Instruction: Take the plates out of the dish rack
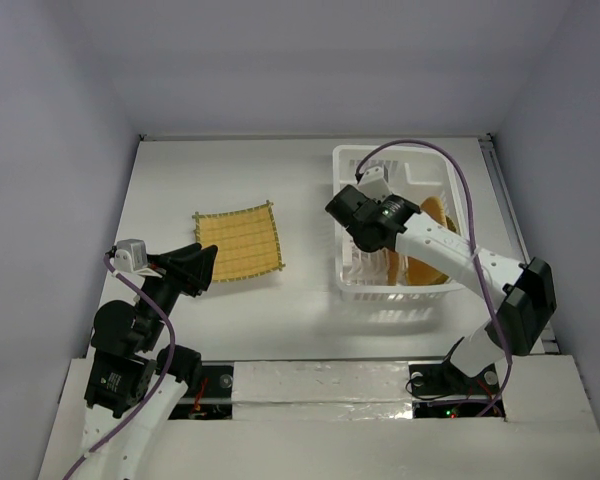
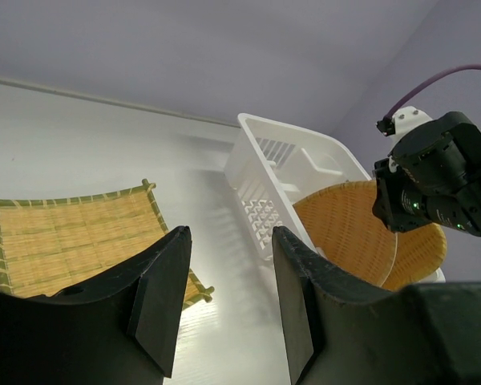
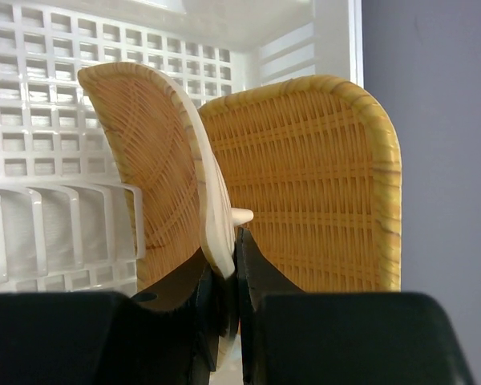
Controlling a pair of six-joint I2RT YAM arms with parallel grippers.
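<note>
The right gripper [image 3: 228, 269] reaches into the dish rack [image 1: 352, 160] by the right edge of the table [image 1: 180, 180], its jaws pinching the rim of an upright woven plate [image 3: 144, 160]. A second plate [image 3: 305, 184] stands just beside it. The left gripper [image 2: 230, 241], jaws spread and empty, hovers near the square plate [image 1: 238, 242] lying flat mid-table.

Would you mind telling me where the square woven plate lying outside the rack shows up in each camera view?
Top external: the square plate lies flat, left of centre.
Left wrist: lower left, partly cut off by the edge.
Right wrist: not in it.
Shared landmark: the white dish rack, visible in all three views.
</note>
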